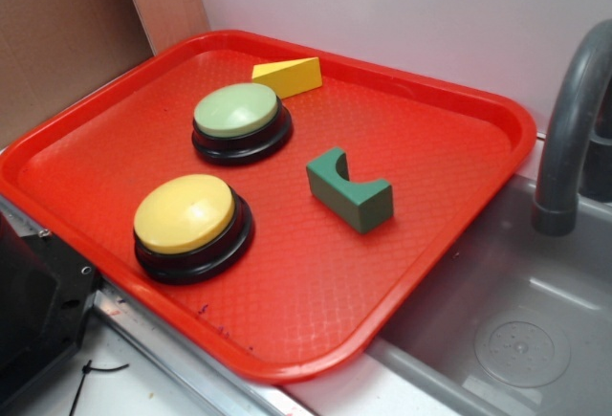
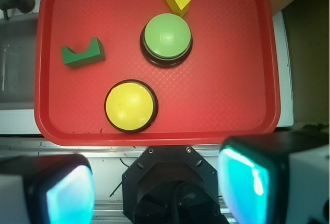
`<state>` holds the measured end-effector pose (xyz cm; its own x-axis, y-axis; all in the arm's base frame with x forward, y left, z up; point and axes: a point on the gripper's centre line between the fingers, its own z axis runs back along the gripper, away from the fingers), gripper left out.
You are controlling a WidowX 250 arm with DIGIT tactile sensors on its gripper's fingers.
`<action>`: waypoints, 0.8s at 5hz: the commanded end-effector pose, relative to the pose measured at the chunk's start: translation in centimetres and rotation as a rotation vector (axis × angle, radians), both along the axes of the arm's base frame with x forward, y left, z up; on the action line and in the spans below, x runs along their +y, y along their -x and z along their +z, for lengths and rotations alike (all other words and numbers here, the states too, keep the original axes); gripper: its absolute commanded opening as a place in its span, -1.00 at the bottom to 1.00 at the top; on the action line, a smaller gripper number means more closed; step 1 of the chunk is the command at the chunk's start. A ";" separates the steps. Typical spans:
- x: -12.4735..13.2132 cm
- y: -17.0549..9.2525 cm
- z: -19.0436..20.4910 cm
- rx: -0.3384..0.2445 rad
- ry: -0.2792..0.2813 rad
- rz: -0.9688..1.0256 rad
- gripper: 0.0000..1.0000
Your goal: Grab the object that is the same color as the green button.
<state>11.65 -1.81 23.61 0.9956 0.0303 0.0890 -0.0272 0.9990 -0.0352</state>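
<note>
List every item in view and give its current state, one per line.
green block: lying on the tray, notch up, untouched
green button: upright on the tray, nothing pressing it
yellow button: upright on the tray, nothing pressing it
yellow wedge: resting near the tray's far rim
red tray: flat beside the sink
gripper: fingers apart, holding nothing

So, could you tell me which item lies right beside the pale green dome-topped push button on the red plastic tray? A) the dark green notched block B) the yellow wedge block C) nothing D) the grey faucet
B: the yellow wedge block sits close behind the pale green dome-topped push button at the tray's far edge; the dark green notched block lies apart.
</note>
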 end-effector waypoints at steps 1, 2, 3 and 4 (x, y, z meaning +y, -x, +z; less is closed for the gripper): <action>0.0 0.0 0.0 0.000 0.000 0.000 1.00; -0.8 -1.5 -1.5 0.015 -0.008 0.201 1.00; -1.4 -3.1 -2.5 0.018 -0.001 0.289 1.00; -1.8 -4.4 -3.5 0.035 0.025 0.369 1.00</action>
<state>16.01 -3.82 19.47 0.9171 0.3974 0.0320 -0.3958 0.9171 -0.0475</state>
